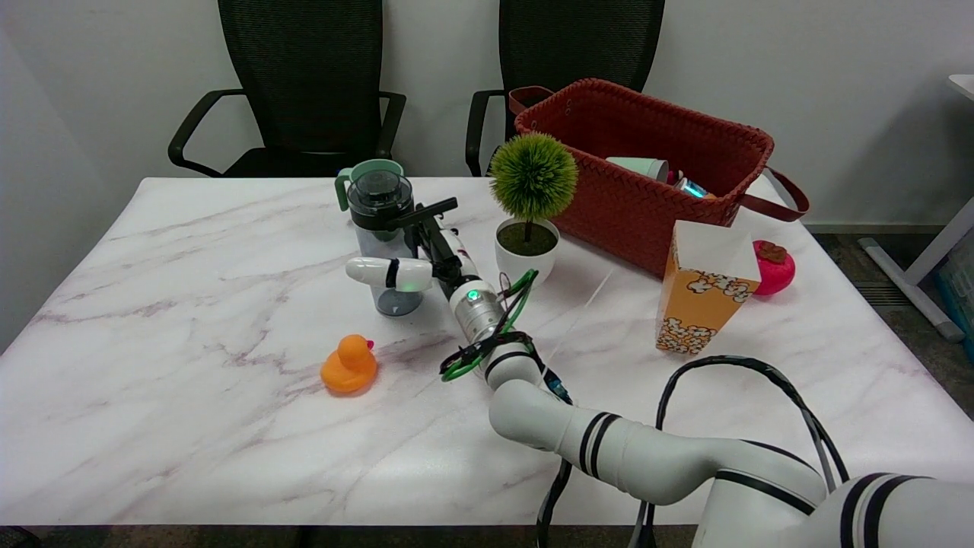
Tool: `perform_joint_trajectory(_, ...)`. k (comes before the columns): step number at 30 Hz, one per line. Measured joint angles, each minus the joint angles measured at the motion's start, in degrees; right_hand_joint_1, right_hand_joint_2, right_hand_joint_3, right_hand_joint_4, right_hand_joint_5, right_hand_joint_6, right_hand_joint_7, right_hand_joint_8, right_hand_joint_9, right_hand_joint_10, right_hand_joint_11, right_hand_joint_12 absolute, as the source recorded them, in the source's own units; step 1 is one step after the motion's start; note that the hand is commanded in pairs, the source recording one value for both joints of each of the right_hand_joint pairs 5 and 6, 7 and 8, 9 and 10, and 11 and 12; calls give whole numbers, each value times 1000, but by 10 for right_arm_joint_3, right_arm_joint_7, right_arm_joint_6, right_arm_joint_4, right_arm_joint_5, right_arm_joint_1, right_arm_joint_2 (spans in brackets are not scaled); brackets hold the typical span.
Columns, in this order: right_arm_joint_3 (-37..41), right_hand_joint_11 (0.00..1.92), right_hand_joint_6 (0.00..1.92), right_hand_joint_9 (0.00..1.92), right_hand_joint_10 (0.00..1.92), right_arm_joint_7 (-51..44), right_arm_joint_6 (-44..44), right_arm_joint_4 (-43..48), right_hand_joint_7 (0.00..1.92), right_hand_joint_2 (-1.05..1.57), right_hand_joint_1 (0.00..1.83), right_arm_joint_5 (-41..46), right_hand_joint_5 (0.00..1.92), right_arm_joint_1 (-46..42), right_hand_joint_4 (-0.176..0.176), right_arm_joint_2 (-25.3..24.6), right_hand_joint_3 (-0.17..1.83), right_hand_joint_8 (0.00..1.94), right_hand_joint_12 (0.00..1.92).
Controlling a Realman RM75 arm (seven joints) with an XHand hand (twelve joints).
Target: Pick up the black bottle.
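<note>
On the white marble-patterned table (190, 426), the leftmost object was a small orange rubber duck (349, 365), sitting well toward the near side with its head turned to the right. Behind and just to the right of it stood the black bottle (383, 240), a translucent smoky-grey container with a black lid, upright near the middle of the table. The right hand (411, 255), black and white, was at that bottle: a white thumb lay across the front of its body, while dark fingers reached along its right side up toward the lid, so the hand was closing around the bottle, though whether the grasp was firm could not be told; the bottle's base appeared to rest on the table. The white right arm (609, 449) ran back from the hand to the lower right, with green and black cables looped at the wrist. Just right of the hand stood a small artificial plant with a round green tuft in a white pot (527, 228). Behind it, at the far right side, sat a reddish-brown woven basket (647, 205) with handles, holding a pale green cup and other items too small to identify. In front of the basket stood an orange and white popcorn box (704, 293), with a pink round toy (775, 266) just beside it on the right.
</note>
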Motion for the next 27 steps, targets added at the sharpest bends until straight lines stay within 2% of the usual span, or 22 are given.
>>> perform_joint_trajectory(23,-11,0,0,132,132,26,-16,-37,143,5,1071,-2,0,24,0,-27,268,143,0)
perform_joint_trajectory(25,-11,0,0,159,159,27,-16,-40,187,18,1072,-2,0,25,0,-29,234,187,0)
perform_joint_trajectory(27,-11,0,0,217,217,28,-17,-43,312,35,1072,-2,0,27,0,-31,200,312,0)
